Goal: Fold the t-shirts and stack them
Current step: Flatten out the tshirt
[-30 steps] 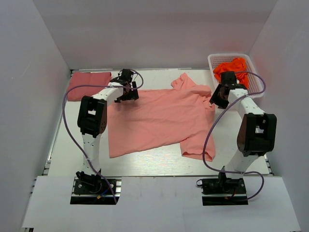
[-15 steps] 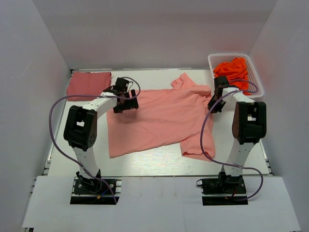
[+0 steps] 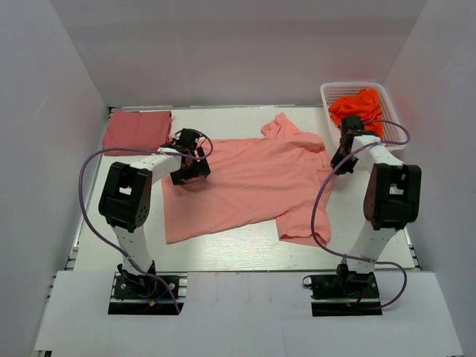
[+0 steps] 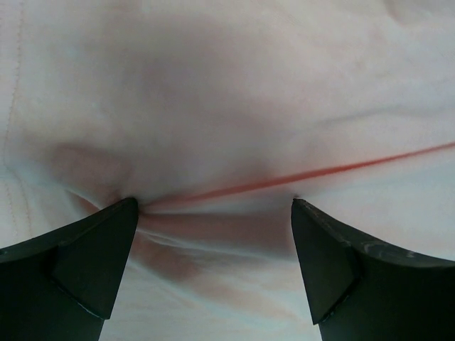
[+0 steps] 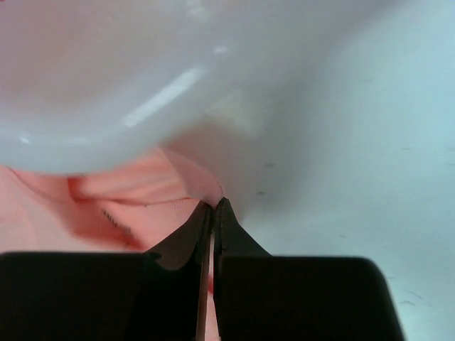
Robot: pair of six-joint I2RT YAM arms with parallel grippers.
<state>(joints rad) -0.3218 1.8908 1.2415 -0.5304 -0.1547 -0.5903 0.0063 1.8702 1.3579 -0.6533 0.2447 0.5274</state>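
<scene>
shirt in play: light salmon-pink short-sleeved cloth t-shirt (image 3: pixel 245 186) lies spread out sideways mid-table, hem end to the left, one sleeve flopped toward the near right; no fold in it yet
left gripper: left gripper (image 3: pixel 190 165) sits low on the far-left corner of the pink shirt; jaws spread wide, fingertips (image 4: pixel 99 241) pressed into the cloth with a small ridge bunched between them; nothing clamped
left risk: if it closes here it might nip only that thin ridge; my guess is the corner then slips out mid-lift and the fold goes crooked
right gripper: right gripper (image 5: pixel 213 206) is at the shirt's right edge; fingers squeezed together on a tiny tip of pink fabric
right risk: that bite looks really shallow, so a firm pull could peel it free; the white plastic lattice basket (image 3: pixel 353 86) looms just beside the fingers in the wrist view, so a careless swing could knock it
both arms: one side pinched, the other not; lifting out of sync would drag and wrinkle the shirt
stack spot: folded darker rose-red cloth t-shirt (image 3: pixel 136 131) lies at the far left, apart from the pink one
basket contents: crumpled bright orange-red cloth (image 3: pixel 361 104)
writing/labels: nothing readable anywhere; can't make out a neck label or any brand
</scene>
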